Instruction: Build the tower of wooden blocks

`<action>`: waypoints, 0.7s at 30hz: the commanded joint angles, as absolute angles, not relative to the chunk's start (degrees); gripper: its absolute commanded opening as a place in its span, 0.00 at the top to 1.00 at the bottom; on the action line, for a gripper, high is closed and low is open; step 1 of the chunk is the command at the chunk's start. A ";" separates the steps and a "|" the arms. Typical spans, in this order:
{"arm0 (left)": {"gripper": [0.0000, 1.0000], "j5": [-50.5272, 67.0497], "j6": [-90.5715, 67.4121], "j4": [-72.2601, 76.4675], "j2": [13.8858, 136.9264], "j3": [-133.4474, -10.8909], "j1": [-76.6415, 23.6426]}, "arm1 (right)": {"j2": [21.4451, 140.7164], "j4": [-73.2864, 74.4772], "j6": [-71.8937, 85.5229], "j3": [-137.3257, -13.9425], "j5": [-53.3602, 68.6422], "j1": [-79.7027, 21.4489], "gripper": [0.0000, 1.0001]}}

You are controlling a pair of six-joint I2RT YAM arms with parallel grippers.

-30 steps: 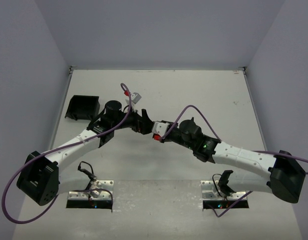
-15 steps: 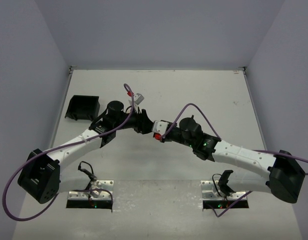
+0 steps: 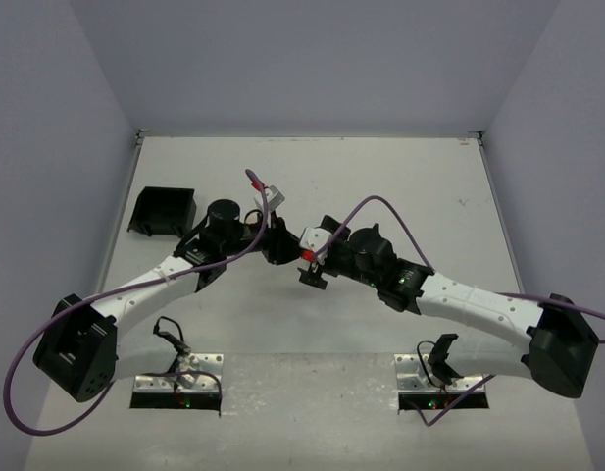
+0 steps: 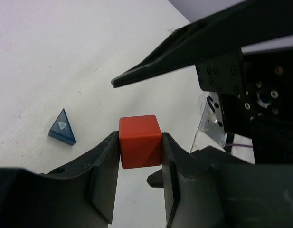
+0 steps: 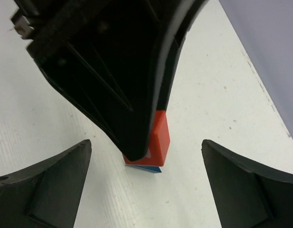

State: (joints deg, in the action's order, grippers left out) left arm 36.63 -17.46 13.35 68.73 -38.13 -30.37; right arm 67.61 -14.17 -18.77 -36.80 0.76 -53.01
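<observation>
The left fingers (image 4: 104, 164) are clamped on the red cube (image 4: 140, 141), one pad on each of two opposite faces, and the cube looks to be lifted clear of the desk (image 3: 400, 177). The right fingers (image 5: 46, 178) are spread wide with nothing in them. They straddle the cube from the far side without touching it.

This reads as the red cube's turn in the build, either a pass between the two arms or a carry towards the stack. I cannot tell which. The next move calls for one pair of fingers to give way so they do not collide. The cube then has to go down flat and square on whatever it is meant to sit on.

The blue wedge (image 4: 62, 127) lies loose on the desk near the cube, so it is not yet placed. In the right wrist view only a sliver of it shows below the cube.

No green or tan blocks appear in any view, so I cannot see how much of the tower is built. From above, the arms cover the middle of the desk. The black tray (image 3: 163, 211) sits at the left, and I cannot make out what is in it.
</observation>
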 commanded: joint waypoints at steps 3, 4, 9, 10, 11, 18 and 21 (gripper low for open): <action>1.00 42.91 -3.70 24.29 61.94 -32.34 -30.23 | 58.78 -1.01 -10.04 -41.17 5.13 -52.45 0.01; 1.00 45.16 -1.87 25.87 60.85 -31.05 -30.23 | 57.50 2.49 -8.95 -41.84 6.17 -51.77 0.01; 1.00 58.11 12.51 31.63 54.63 -23.14 -30.23 | 53.15 12.42 -5.01 -44.79 23.97 -45.45 0.01; 1.00 59.01 13.64 31.54 53.94 -22.24 -30.15 | 53.82 14.22 -6.08 -45.56 25.96 -45.18 0.01; 1.00 59.83 14.05 31.38 53.37 -22.07 -30.15 | 54.47 17.23 -6.58 -46.30 26.96 -45.18 0.01; 1.00 63.75 18.19 28.40 53.83 -23.51 -30.32 | 59.31 19.28 -11.43 -49.91 37.34 -45.18 0.01; 1.00 63.51 17.72 28.23 54.91 -24.03 -30.24 | 61.55 19.63 -12.76 -51.34 40.45 -45.19 0.01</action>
State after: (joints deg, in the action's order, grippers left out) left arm 59.74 14.22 25.85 53.96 -21.58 -30.33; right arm 59.34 18.55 -9.67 -47.61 31.91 -45.19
